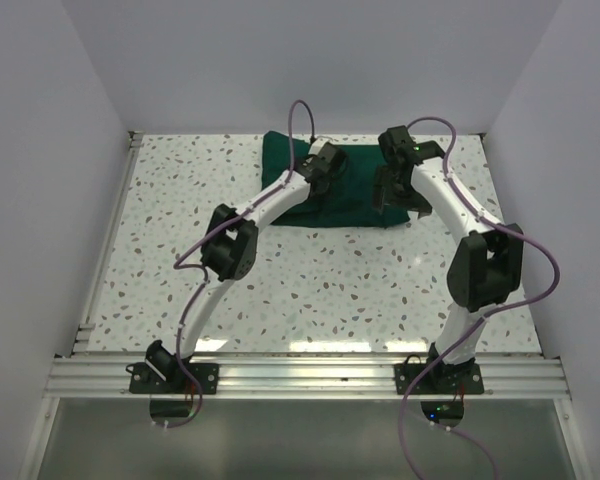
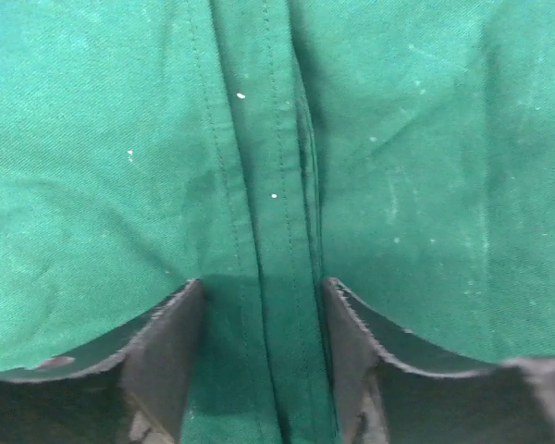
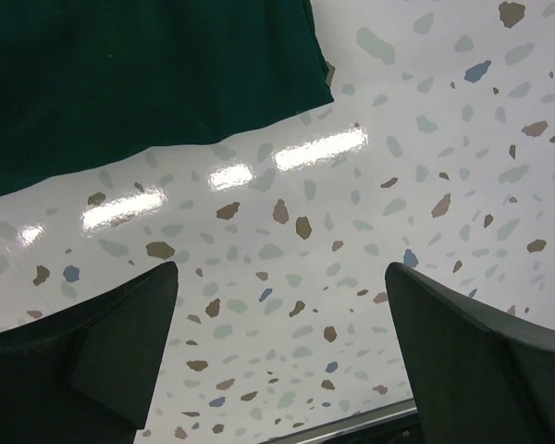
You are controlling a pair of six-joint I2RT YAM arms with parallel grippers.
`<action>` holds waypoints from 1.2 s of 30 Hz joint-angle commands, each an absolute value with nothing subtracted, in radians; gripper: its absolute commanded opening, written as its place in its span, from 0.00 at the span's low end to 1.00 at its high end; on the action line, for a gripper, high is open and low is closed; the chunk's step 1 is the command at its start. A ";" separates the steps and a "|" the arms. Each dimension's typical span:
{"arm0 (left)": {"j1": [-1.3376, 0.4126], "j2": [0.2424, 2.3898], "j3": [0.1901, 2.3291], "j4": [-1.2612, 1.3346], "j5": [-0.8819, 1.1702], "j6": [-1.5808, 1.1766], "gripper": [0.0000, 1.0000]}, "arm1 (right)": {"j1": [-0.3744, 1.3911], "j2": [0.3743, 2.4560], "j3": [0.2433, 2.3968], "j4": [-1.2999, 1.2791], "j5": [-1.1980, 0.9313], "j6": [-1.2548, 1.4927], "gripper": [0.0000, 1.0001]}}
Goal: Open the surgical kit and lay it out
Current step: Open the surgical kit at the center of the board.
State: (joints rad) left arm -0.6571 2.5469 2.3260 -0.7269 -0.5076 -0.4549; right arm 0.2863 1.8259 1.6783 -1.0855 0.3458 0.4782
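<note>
The surgical kit is a dark green cloth wrap [image 1: 365, 205], still folded into a bundle at the far middle of the speckled table. No steel tray or instruments show; they are hidden or out of view. My left gripper [image 1: 327, 166] is down on top of the wrap. In the left wrist view it [image 2: 263, 289] is open, its fingers [image 2: 166, 356] pressed onto the cloth on either side of a stitched fold [image 2: 277, 231]. My right gripper [image 1: 392, 190] is at the wrap's right edge. In the right wrist view it [image 3: 282, 273] is open and empty above bare table, the wrap [image 3: 139, 83] at upper left.
White walls close the table on the left, right and back. A metal rail [image 1: 108, 240] runs along the left edge and an aluminium beam [image 1: 300, 375] holds the arm bases at the near edge. A metal edge [image 3: 351, 425] shows low in the right wrist view.
</note>
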 commanded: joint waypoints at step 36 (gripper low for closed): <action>-0.044 1.878 1.625 -0.783 -0.394 -0.683 1.00 | 0.296 2.123 2.155 -1.121 0.391 0.430 0.99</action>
State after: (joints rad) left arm -0.0006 1.8923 1.6886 -0.7433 -0.4496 -0.6750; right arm 0.2962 2.0758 2.0411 -1.1400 0.3801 0.4591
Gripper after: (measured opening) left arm 0.994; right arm 0.986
